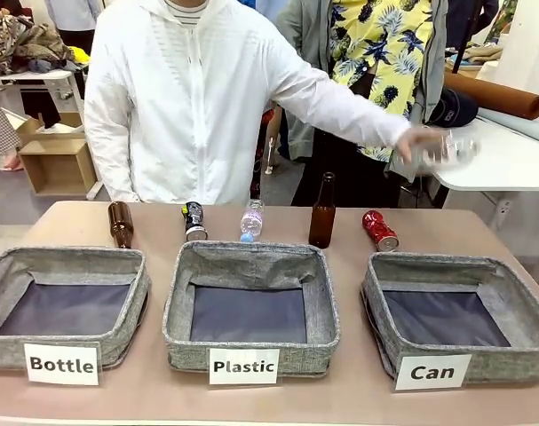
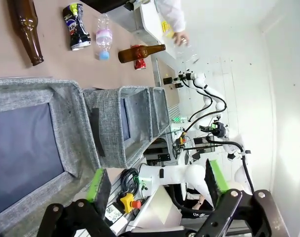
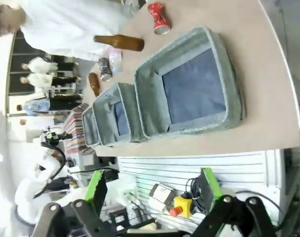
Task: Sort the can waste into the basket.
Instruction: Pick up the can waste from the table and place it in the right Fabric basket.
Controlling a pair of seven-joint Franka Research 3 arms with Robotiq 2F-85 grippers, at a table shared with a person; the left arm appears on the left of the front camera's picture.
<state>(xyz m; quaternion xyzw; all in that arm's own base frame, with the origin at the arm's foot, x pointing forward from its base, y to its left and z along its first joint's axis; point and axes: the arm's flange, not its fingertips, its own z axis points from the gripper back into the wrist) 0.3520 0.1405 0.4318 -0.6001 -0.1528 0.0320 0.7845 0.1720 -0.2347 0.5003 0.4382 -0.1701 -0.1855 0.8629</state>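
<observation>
A shiny red crushed can (image 1: 379, 231) lies on the table just behind the grey basket labelled "Can" (image 1: 455, 293) at the right. A black crushed can (image 1: 194, 221) lies behind the middle bin. In the left wrist view the black can (image 2: 76, 26) and red can (image 2: 139, 63) show far off, and my left gripper (image 2: 157, 185) is open, held off the table's near edge. From the right wrist I see the red can (image 3: 157, 18), the Can basket (image 3: 224, 69) and my open right gripper (image 3: 152, 185), also clear of the table.
Bins labelled "Bottle" (image 1: 3, 275) and "Plastic" (image 1: 251, 257) stand left and middle. A brown bottle (image 1: 120, 224) lies at the back left, another (image 1: 321, 211) stands upright, a clear plastic bottle (image 1: 251, 220) lies between. The person's hand (image 1: 424, 142) holds a clear bottle at the right.
</observation>
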